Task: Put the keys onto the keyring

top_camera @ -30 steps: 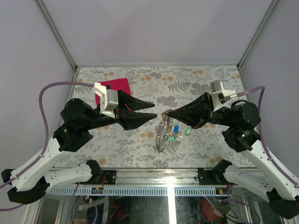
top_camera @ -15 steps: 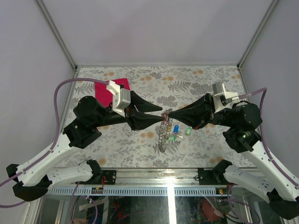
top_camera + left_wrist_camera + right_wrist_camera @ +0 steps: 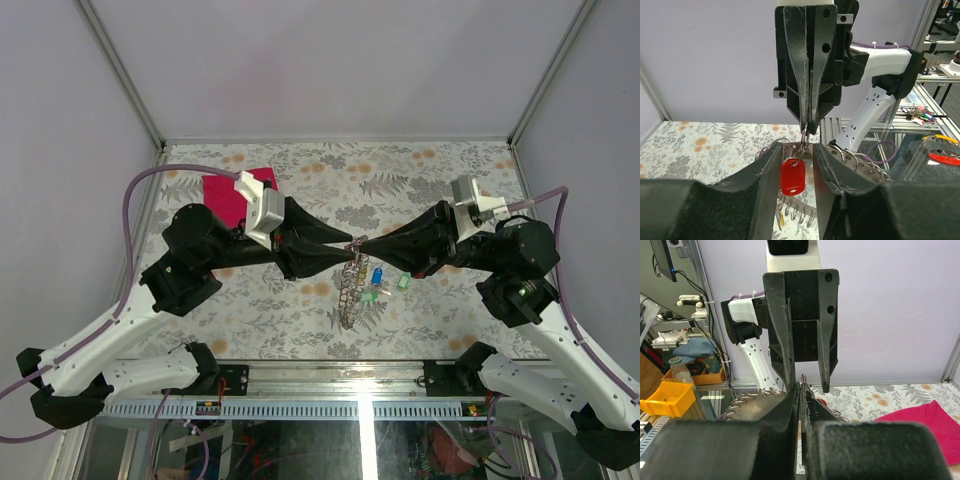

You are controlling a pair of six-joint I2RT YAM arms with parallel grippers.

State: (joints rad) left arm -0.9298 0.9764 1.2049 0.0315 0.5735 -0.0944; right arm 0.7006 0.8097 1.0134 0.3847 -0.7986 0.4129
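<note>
Plainly the meeting point is the hardest part to read: from above, the tips of the left claw (image 3: 347,248) and right claw (image 3: 360,243) crowd together over the top of the keyring (image 3: 346,292) and cover it. The right claw is pinched fully closed on the keyring's upper edge, though which strand of wire sits between its tips is too fine to make out. The left claw stands partly open, its fingers (image 3: 771,165) on either side of the red key (image 3: 792,177), which hangs from the ring; I cannot tell whether they touch it. The keyring dangles below the claw tips, its long axis running from them down toward the near edge of the bench (image 3: 450,180), seen edge-on from above, and its lower end blurs into the flowered pattern. A blue key (image 3: 378,276) and a green key (image 3: 403,282) lie on the bench just beside it, under the right claw. The left arm cuts off part of a magenta cloth (image 3: 222,188).
</note>
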